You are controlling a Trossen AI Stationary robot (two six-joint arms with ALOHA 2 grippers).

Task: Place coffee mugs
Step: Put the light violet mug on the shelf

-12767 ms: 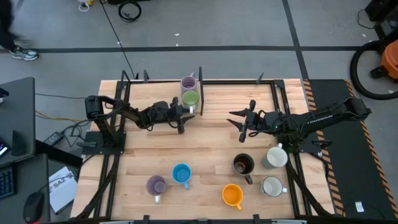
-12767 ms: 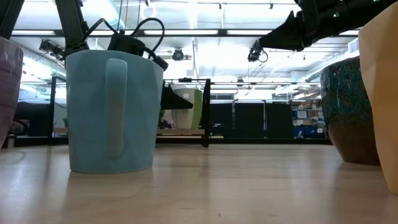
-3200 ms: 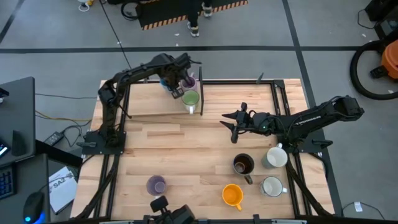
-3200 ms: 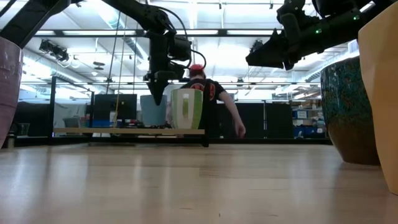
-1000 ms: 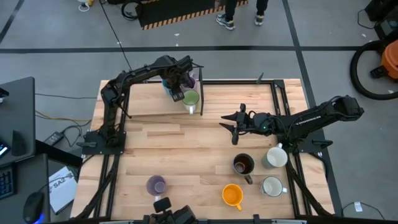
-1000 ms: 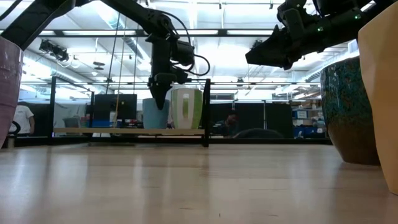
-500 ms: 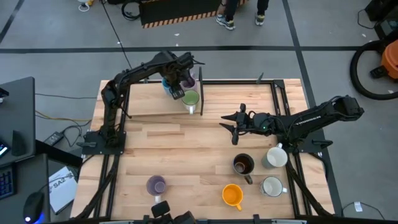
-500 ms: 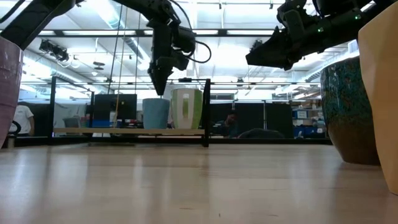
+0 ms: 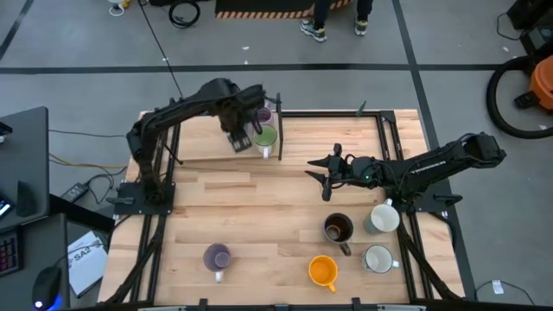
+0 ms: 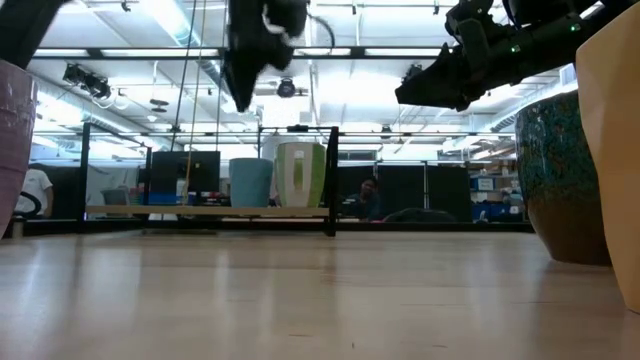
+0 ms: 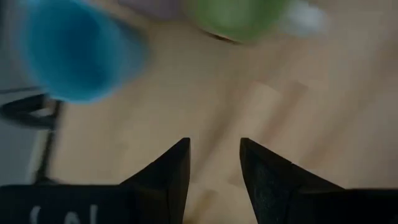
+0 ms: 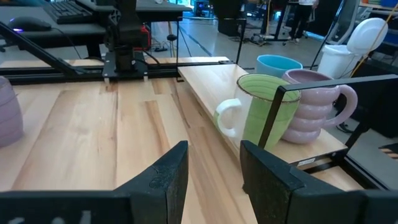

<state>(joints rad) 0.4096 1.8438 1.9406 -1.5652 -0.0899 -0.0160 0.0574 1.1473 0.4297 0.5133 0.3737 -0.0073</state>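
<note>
Three coffee mugs stand by their bases on a raised wooden ledge at the table's far edge: blue [image 12: 278, 64], green [image 12: 264, 112] with a white handle, and lilac [image 12: 317, 112]. My left gripper [image 11: 214, 168] hangs open above the table, just near of them, pointing down, with nothing between its fingers. In the high view its arm hides the blue mug, and the gripper [image 9: 238, 138] sits left of the green mug [image 9: 265, 136]. My right gripper [image 9: 318, 175] stands open over the table's middle, holding nothing.
On the near half of the table stand a lilac mug [image 9: 216, 257], a dark brown mug [image 9: 337, 228], an orange mug [image 9: 322, 271] and two white mugs [image 9: 383, 218] [image 9: 378, 258]. Black frame posts [image 9: 278, 112] flank the ledge. Bare wood lies between the arms.
My left gripper has risen straight up from the blue mug's rim and drawn a little toward the table's near-left, still pointing down. The blue mug stays upright on the ledge beside the green one.
</note>
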